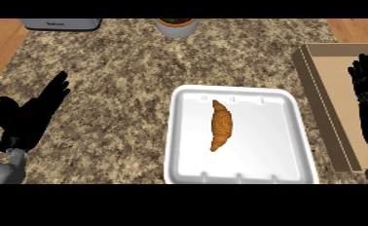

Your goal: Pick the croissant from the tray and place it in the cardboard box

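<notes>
A golden-brown croissant (221, 126) lies lengthwise in the middle of a white tray (287, 142) on the speckled counter. To the tray's right stands an open cardboard box (321, 93), cut off by the view's right edge. My left hand (36, 108) rests open at the far left, fingers straight and pointing up, well away from the tray. Over the box at the right edge, my right hand (358, 93) shows only its straight fingers, open and holding nothing.
A grey toaster-like appliance (59, 24) sits at the back left. A potted plant (176, 26) stands at the back centre. Wooden surfaces (10, 40) border the counter at both back corners.
</notes>
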Controlling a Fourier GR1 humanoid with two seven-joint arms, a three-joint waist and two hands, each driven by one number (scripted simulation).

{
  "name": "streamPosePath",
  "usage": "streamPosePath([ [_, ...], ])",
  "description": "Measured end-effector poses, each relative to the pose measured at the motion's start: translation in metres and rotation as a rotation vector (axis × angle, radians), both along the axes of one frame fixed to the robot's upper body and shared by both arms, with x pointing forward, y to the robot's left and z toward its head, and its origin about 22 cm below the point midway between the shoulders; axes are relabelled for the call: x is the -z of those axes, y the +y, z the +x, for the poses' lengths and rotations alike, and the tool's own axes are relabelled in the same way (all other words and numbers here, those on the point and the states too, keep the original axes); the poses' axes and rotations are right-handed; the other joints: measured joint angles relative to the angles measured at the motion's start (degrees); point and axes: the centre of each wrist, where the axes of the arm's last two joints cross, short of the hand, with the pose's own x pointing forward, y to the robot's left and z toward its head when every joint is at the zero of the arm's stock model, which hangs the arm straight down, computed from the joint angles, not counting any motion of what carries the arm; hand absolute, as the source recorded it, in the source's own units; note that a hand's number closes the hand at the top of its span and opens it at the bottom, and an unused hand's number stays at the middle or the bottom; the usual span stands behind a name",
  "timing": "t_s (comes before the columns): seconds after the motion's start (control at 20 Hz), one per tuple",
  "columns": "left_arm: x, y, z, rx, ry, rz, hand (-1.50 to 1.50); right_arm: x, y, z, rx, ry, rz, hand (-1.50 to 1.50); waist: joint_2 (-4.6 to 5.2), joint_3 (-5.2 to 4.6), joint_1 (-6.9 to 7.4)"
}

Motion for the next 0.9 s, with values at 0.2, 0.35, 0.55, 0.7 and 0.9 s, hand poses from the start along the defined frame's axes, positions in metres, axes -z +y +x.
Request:
streamPosePath([
  [0.2, -0.003, -0.01, 0.003, -0.05, -0.073, -0.067, 0.0, 0.0, 0.004, -0.009, 0.122, -0.022, 0.049, 1.5, -0.04, 0.62, -0.87],
  [0.35, -0.012, -0.021, 0.006, -0.091, -0.15, -0.141, 0.0, 0.01, -0.006, -0.027, 0.256, 0.017, -0.021, 1.5, 0.08, 0.42, -1.49],
  [0.55, -0.016, -0.04, 0.007, -0.11, -0.186, -0.227, 0.0, 0.038, 0.002, -0.049, 0.453, 0.096, -0.126, -1.5, 0.11, 0.72, -1.41],
  [0.7, -0.014, -0.051, 0.007, -0.117, -0.195, -0.255, 0.0, 0.041, 0.026, -0.057, 0.463, 0.057, -0.227, -1.5, 0.13, 0.84, -1.22],
  [0.9, -0.017, -0.058, 0.009, -0.121, -0.203, -0.263, 0.0, 0.02, 0.041, -0.063, 0.377, 0.096, -0.362, -1.5, 0.14, 0.84, -1.07],
])
